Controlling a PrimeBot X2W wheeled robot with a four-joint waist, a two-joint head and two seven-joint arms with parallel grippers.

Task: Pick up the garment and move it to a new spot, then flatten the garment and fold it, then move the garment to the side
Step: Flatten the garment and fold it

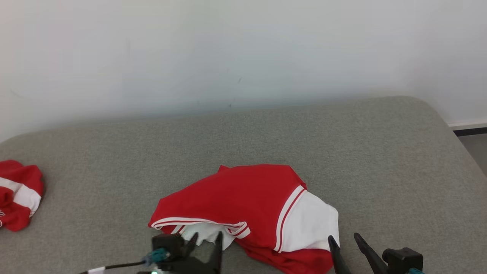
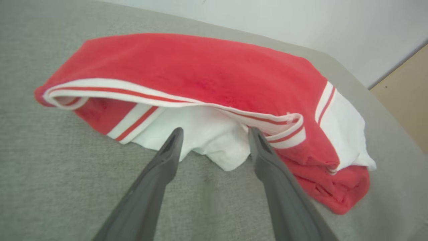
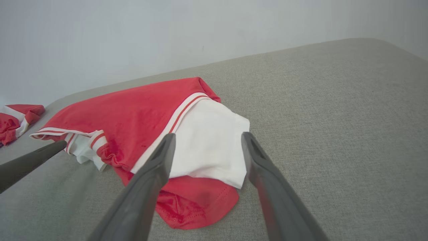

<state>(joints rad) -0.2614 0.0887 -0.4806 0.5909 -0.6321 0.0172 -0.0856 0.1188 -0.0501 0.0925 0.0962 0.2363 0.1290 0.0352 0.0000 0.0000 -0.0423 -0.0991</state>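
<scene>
My left gripper [image 1: 207, 236] and right gripper [image 1: 344, 239] stand wide open, holding nothing, at the crumpled garment's [image 1: 236, 194] near edge, placed, I judge, to spread it flat.

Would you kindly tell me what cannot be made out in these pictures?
Head view: second garment, cut off by the left edge.
All views: lower layers of the garment, hidden under its own folds.
Head view: base of the right gripper, cut off by the bottom edge.
</scene>
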